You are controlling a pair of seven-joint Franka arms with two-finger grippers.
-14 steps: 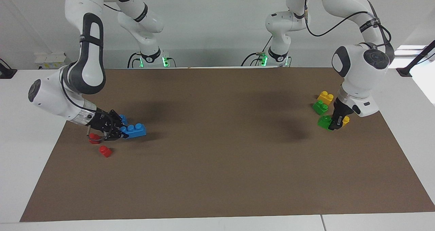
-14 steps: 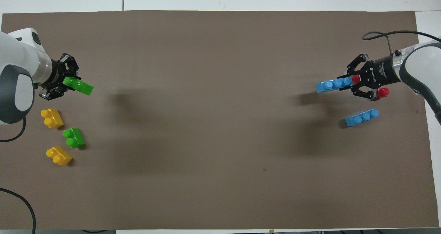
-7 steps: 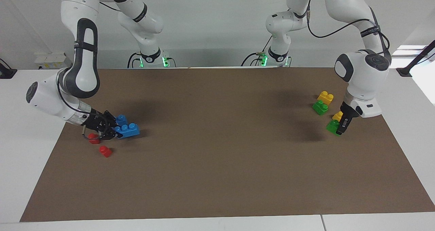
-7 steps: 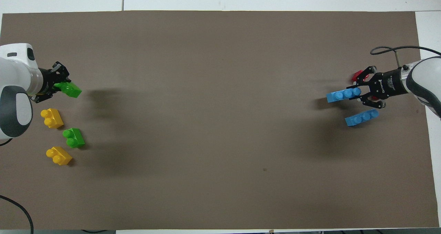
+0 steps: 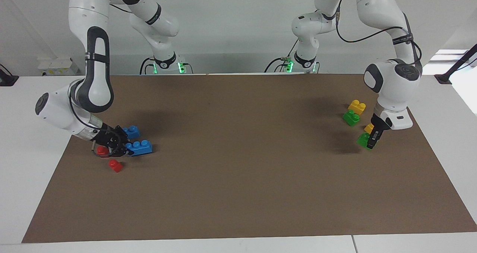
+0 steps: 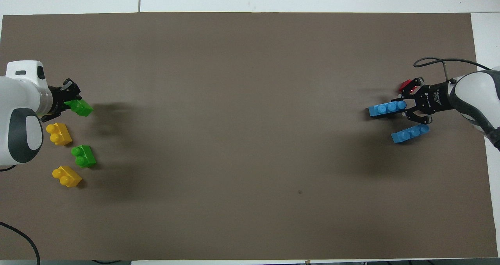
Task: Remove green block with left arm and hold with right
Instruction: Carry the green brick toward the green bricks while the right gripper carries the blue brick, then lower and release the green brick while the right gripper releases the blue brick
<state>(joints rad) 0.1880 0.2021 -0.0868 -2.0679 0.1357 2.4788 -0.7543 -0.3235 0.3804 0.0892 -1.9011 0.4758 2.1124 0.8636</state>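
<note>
My left gripper [image 5: 371,140] is shut on a small bright green block [image 5: 362,139] and holds it low over the brown mat, beside a yellow brick [image 5: 369,127]. In the overhead view the gripper [image 6: 69,102] has the green block [image 6: 81,108] sticking out from its fingers. A second green block [image 5: 351,117] lies loose on the mat, also seen in the overhead view [image 6: 83,156]. My right gripper [image 5: 116,147] is at the right arm's end of the mat, shut on a blue three-stud brick [image 5: 138,147], low at the mat. It also shows in the overhead view [image 6: 411,109].
Two yellow bricks [image 6: 58,134] [image 6: 67,176] lie near the loose green block. A second blue brick [image 6: 410,133] and red pieces [image 5: 115,165] [image 5: 101,150] lie by the right gripper. The brown mat [image 5: 238,178] covers the table.
My left gripper carried the green block toward the left arm's end of the table and lower, beside the yellow brick. My right gripper drew back and down with the blue brick.
</note>
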